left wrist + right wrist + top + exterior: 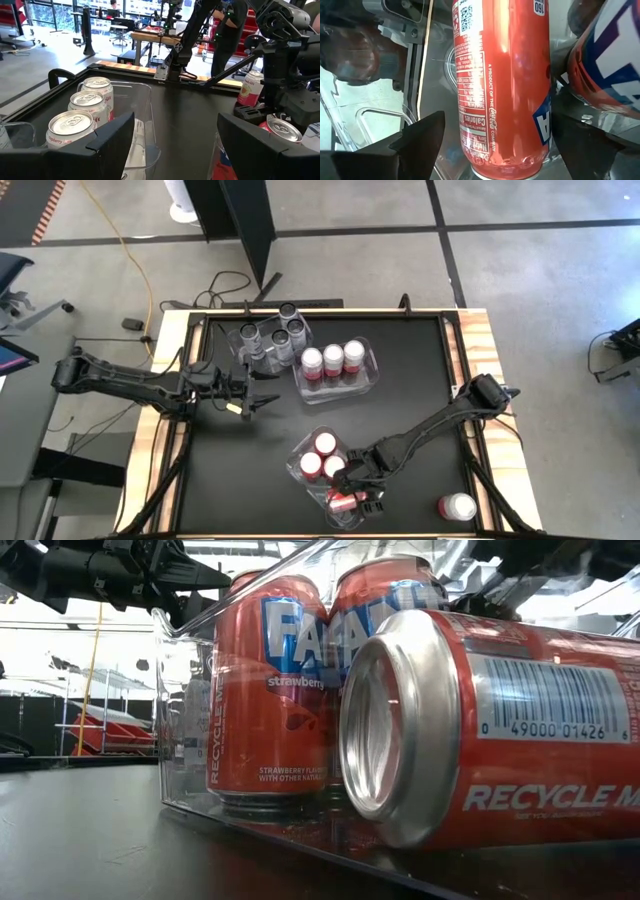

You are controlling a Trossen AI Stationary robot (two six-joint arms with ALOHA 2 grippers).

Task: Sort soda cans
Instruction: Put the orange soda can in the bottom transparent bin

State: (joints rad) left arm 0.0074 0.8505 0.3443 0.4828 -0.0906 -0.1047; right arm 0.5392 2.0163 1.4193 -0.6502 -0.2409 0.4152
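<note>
Clear bin (368, 385) – three red cans (333, 360), grey cans (283, 338) beside it

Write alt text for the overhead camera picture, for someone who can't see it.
Looking straight down on a black table: the right end effector hangs open over a red can on its side in the near clear bin, beside three upright red cans. The left end effector waits open near two far bins of cans.

Near bin (300, 470) crowded: three upright red cans (325, 444) plus a lying can (345, 501), right gripper (362, 502) straddling it, fingers apart, bin wall close beside. Far bins (368, 376) partly full of cans. Left gripper (262, 392) open over bare mat (420, 370); mat's right half free except lone can (458, 506) at near right corner.
</note>
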